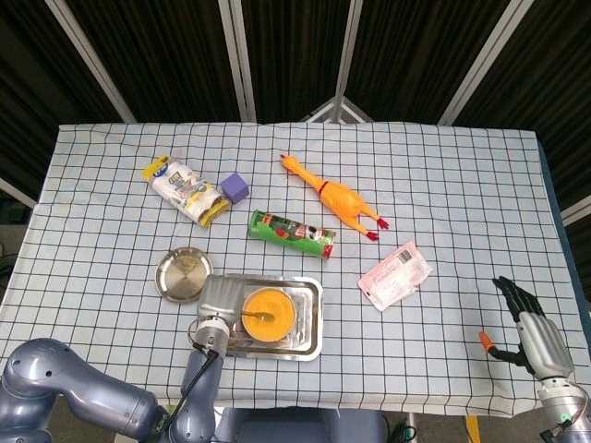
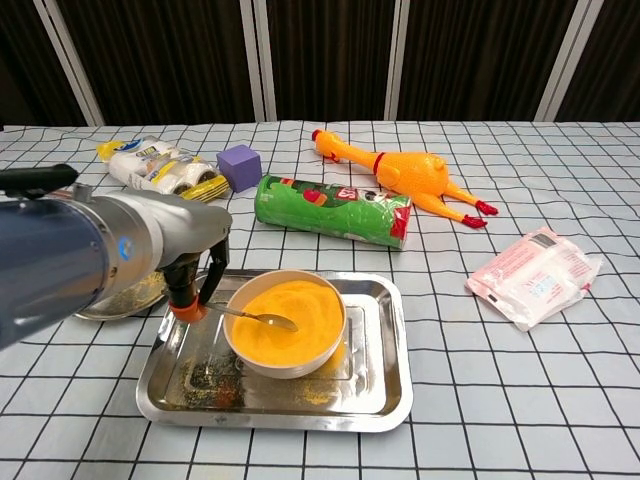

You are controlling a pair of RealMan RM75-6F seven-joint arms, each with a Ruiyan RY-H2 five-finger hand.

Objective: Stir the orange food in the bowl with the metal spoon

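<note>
1. Left hand (image 2: 190,285) of ours pinches the handle of the spoon (image 2: 255,317), fingers closed on it at the left side of the tray (image 2: 385,390); our right hand (image 1: 534,330) hovers over the tabletop's front right corner, fingers spread, holding nothing.
2. We see the spoon's tip lying on the orange food (image 2: 300,310) inside the bowl (image 2: 285,362), which sits in the tray near the front of the tabletop (image 1: 462,185).
3. We judge the stir is under way, with the tip barely sunk in.
4. Our main risk: pushing sideways on the bowl wall could slide or tip the bowl, since nothing braces it.
5. A fast sweep could fling food over the rim; the tray already shows specks.
6. Our pinch sits far out on a thin handle, so the spoon may twist or slip.
7. Our forearm passes in front of the small plate (image 1: 182,274) beside the tray and could knock it.
</note>
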